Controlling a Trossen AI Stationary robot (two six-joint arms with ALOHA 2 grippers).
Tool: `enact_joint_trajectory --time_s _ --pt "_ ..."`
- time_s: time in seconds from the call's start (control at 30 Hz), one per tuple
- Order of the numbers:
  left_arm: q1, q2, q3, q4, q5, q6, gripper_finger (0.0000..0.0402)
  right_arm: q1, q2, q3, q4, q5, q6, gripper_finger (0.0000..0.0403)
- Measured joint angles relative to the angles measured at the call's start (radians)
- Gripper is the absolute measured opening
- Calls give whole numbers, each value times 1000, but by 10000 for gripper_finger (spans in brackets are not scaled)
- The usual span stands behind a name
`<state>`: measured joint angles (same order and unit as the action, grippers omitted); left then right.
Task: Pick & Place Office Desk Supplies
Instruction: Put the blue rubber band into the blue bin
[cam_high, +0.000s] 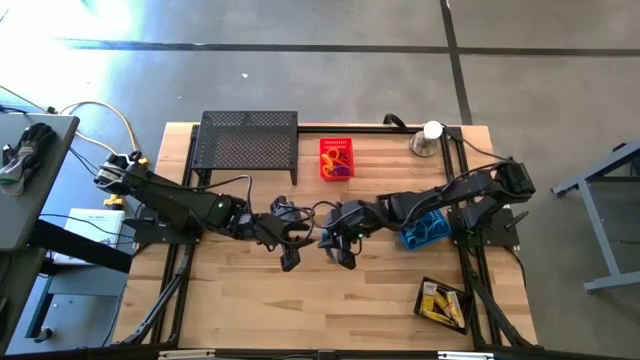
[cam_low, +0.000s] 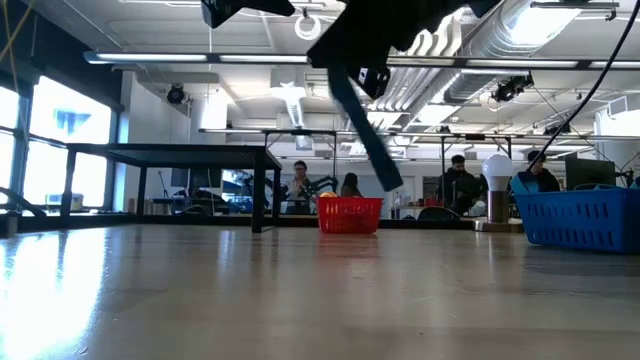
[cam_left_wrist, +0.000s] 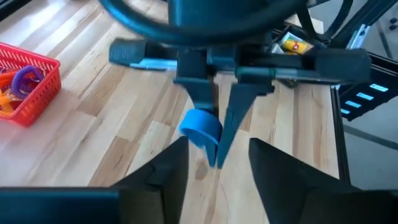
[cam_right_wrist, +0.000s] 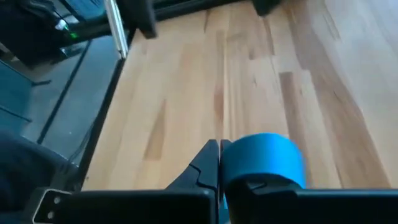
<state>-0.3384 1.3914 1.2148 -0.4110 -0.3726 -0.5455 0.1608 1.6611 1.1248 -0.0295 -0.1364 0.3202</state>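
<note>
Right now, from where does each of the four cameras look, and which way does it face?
High: above the table, facing straight down; both arms show, left gripper facing right gripper.
Low: at table-top height, facing the red basket; one dark finger hangs in from above.
Left wrist: past its own open fingers, at the right gripper holding a blue roll.
Right wrist: past its own shut fingers, down at the table.
Shared: both wrist views show the blue roll.

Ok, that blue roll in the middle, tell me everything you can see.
The blue roll is a short, smooth, plain blue cylinder, plastic-looking. It hangs above the wooden table, pinched at its edge by the shut right gripper. The left gripper, open, sits close in front of it without touching.
</note>
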Motion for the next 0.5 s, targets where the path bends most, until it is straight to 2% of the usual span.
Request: enact_joint_trajectory --time_s 0.2,0.5 --pt "-3 0 0 0 1 -7 178 18 -93 0 -206 89 4 3" --pt "-19 0 0 -2 5 -7 179 97 -295 0 -726 263 160 3"
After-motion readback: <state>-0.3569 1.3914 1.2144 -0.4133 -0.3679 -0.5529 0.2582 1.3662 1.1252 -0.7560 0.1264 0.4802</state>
